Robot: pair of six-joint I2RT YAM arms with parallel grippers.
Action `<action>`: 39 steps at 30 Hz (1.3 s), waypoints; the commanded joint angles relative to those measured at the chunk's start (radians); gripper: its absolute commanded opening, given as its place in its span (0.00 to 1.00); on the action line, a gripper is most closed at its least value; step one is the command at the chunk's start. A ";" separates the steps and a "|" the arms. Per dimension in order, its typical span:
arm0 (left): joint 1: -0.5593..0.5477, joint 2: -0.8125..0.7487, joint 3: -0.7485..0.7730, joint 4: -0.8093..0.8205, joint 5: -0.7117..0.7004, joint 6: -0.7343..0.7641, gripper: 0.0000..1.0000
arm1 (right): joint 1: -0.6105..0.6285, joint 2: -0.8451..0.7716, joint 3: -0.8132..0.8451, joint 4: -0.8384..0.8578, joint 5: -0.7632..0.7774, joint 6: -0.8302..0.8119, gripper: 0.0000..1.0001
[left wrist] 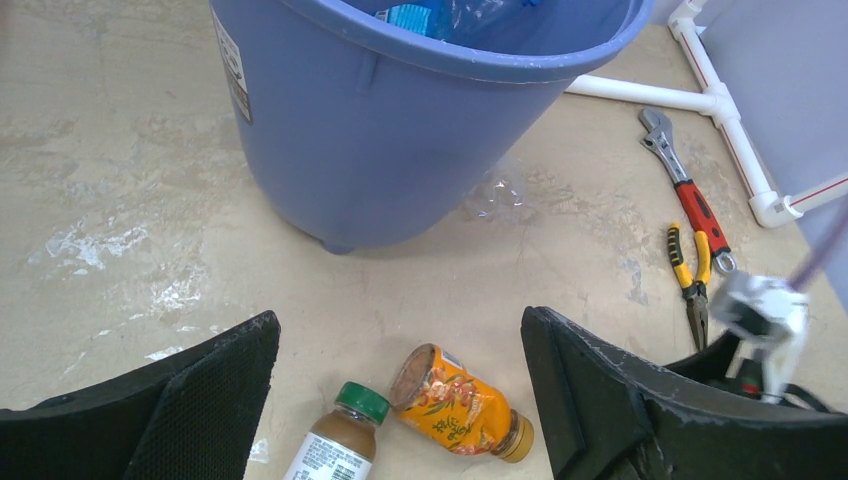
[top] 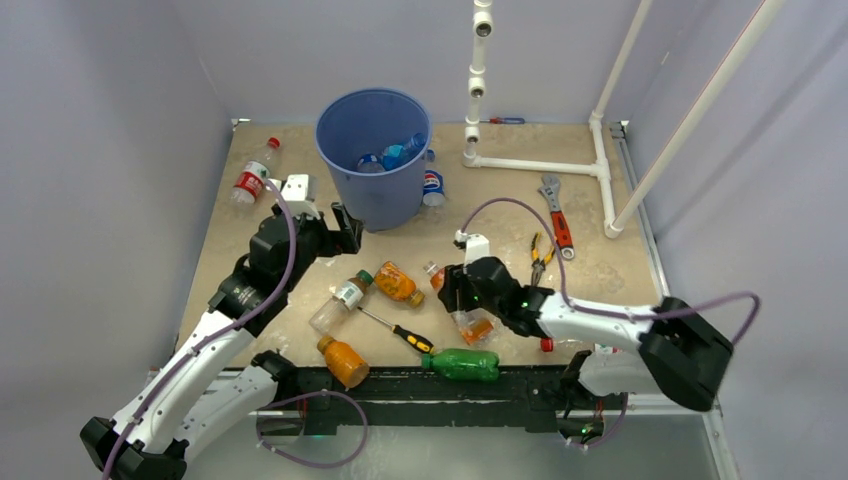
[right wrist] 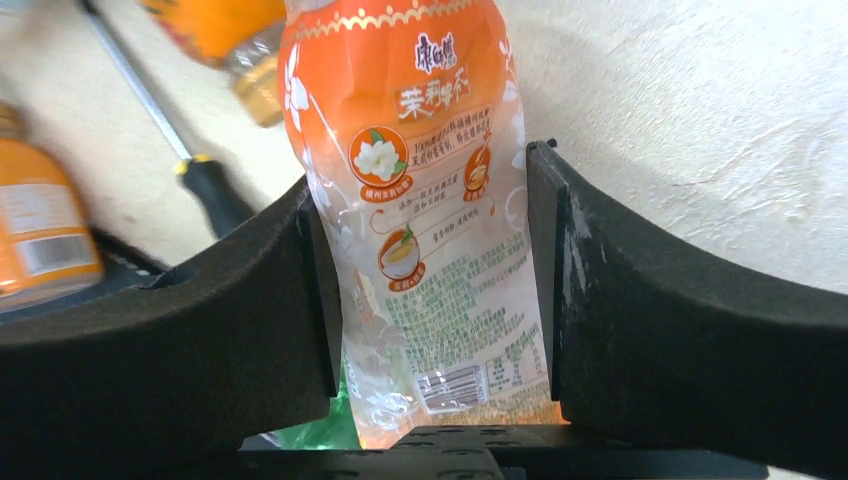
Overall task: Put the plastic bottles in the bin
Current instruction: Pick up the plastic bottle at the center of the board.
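Plastic bottles (top: pixel 398 282) lie scattered across a pale table (top: pixel 610 275), and several more already sit inside the bin (top: pixel 385 195), a round blue bucket at the far side, left of centre. The step in hand looks like a pickup. The right gripper (right wrist: pixel 425 200) has its two black pads pressed against opposite sides of a clear bottle with an orange-and-white label (right wrist: pixel 400 90), pinching it across the middle. This bottle lies near the front of the table, right of centre, just beyond a green bottle (top: pixel 465 363) and beside a screwdriver (top: pixel 400 330). Its long axis runs from the near edge toward the far side, and the upright label print suggests that the cap end points away from the arms, roughly toward the bin. Whether it has left the table cannot be told. The left gripper (left wrist: pixel 400 325) hangs empty close to the bin, its fingers spread wide. The next move probably calls for lifting the thin-walled bottle straight up, clear of its neighbours, carrying it left to the other gripper, and only there opening the pads.
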 commanded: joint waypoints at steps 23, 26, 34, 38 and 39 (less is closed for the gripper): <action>-0.001 -0.104 -0.167 0.539 0.729 -0.059 0.91 | 0.004 -0.747 -0.406 0.815 -0.315 0.001 0.30; 0.000 -0.087 -0.182 0.602 0.803 -0.093 0.90 | 0.004 -0.699 -0.423 0.932 -0.293 0.037 0.30; -0.001 -0.135 -0.229 0.689 0.810 -0.119 0.90 | 0.004 -0.499 -0.429 1.211 -0.312 0.126 0.28; -0.001 -0.127 -0.226 0.694 0.827 -0.124 0.90 | 0.009 -0.400 -0.407 1.312 -0.337 0.159 0.27; -0.001 -0.127 -0.228 0.698 0.830 -0.125 0.90 | 0.013 -0.381 -0.396 1.327 -0.343 0.162 0.27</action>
